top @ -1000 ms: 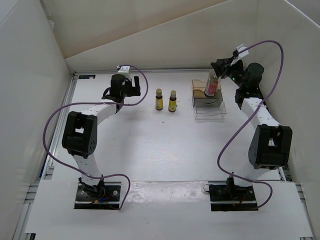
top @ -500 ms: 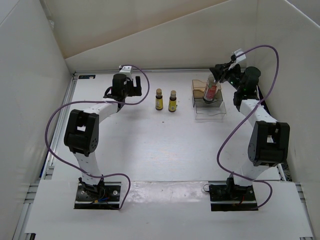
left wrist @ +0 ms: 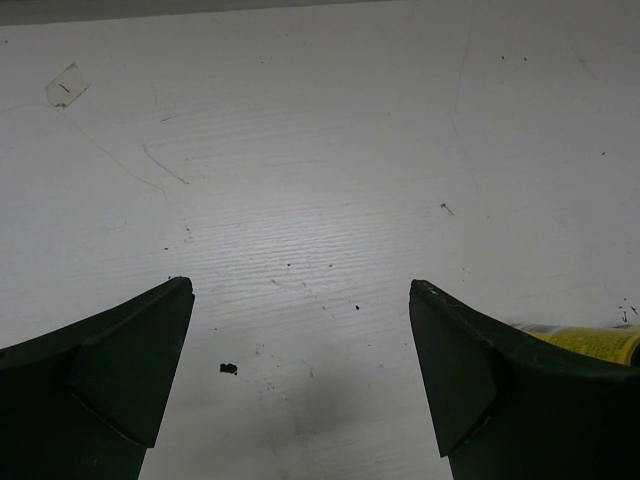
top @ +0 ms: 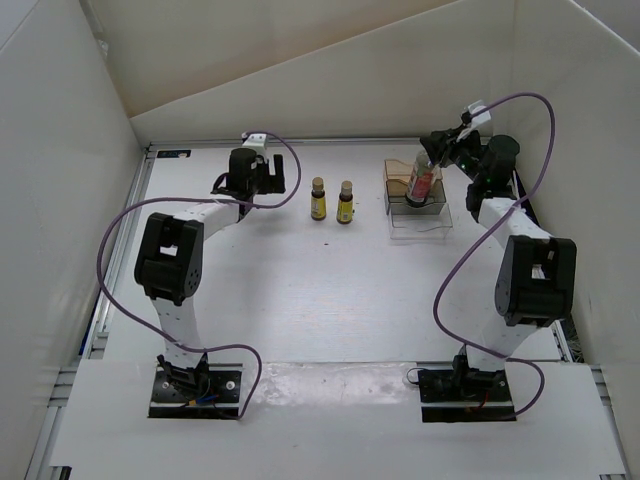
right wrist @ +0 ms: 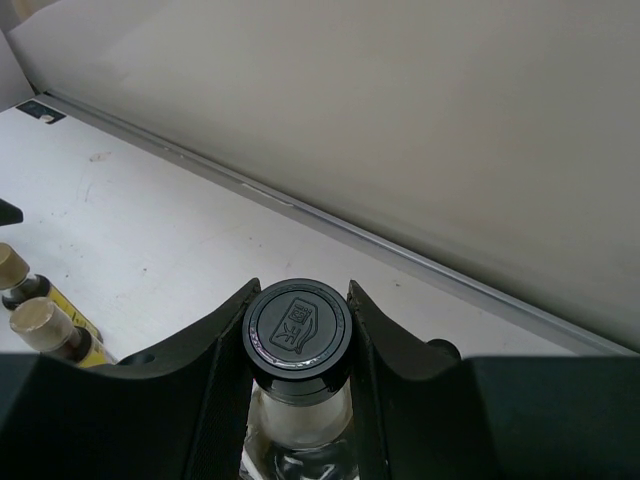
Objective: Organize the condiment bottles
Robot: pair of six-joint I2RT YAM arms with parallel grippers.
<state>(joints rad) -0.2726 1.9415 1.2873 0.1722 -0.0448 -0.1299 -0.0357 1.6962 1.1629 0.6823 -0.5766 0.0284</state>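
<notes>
White walls stand around a white bench (top: pixel 300 290). At about 12 o'clock on it, the left tiny bottle (top: pixel 318 199) and the right tiny bottle (top: pixel 345 202) stand upright just beside each other. Both have yellow labels and tan caps.

At about 2 o'clock sits a clear box (top: pixel 420 222). The tall bottle (top: pixel 420 183), with a red label and a black cap, stands with its bottom end in the box. It leans a little. The right gripper (top: pixel 432 148) is closed on its black cap, one finger on each side. It is not clear if the bottle touches the floor of the box.

The left gripper (left wrist: pixel 300 295) hangs low over the bench at about 11 o'clock, near the tiny bottles. Its fingers are spread wide and hold nothing. In the left wrist view, a bit of yellow label peeks out behind one finger at 4 o'clock.

Purple cables (top: pixel 110 250) loop along both arms.
</notes>
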